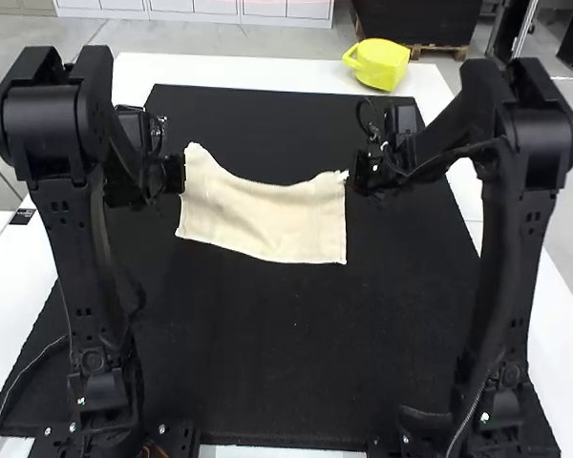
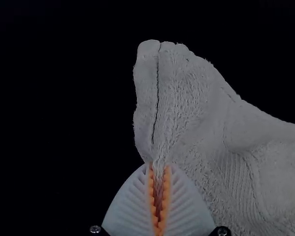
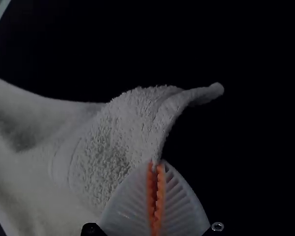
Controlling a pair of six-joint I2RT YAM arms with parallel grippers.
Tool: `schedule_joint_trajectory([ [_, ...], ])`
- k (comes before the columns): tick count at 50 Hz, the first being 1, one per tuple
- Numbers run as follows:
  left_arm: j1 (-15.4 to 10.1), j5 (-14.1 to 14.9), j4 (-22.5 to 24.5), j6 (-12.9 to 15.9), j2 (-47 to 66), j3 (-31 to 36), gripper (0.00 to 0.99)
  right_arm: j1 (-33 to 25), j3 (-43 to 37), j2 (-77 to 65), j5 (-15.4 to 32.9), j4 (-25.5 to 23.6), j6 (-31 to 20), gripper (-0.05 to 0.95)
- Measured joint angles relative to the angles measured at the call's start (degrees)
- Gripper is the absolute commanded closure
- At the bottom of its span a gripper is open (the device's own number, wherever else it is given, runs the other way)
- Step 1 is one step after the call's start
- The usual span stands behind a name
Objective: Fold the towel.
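Two ends of the towel (image 1: pixel 267 219) were pinched by the left tool (image 2: pixel 158 169) and right tool (image 3: pixel 156 167), above the mat (image 1: pixel 267 363). Apparently mid-fold, the held edge next needed laying across evenly.

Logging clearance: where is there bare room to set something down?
The black mat is bare nearer than the towel, between left arm and right arm, and beyond it, up to the white table's far strip. Crowded: the towel's two sides, where left gripper and right gripper hold it.
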Motion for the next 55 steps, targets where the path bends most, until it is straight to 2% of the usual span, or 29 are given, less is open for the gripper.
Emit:
schedule_joint_trajectory([
  [23,0.0,1.8,-0.6,-0.1,-3.6,0.0,0.970,-1.1,-5.5,-7.1,-1.0,-3.7,-0.2,0.93],
  [32,0.0,3.0,0.9,-0.1,-4.9,-1.4,0.970,-1.8,-7.5,-11.2,-1.5,-3.9,-0.9,0.93],
  [37,0.0,3.8,7.4,-0.1,-4.9,-4.6,0.970,-1.8,-9.3,-13.4,-1.5,-3.6,-1.3,0.93],
  [46,0.0,4.5,24.4,-1.2,-4.3,-9.8,0.970,-1.8,-11.7,-14.1,-1.5,-2.7,-1.6,0.93],
  [55,-0.4,4.7,36.3,-3.2,-0.5,-11.8,0.970,-1.8,-12.3,-14.1,-1.5,-2.4,-1.7,0.93],
])
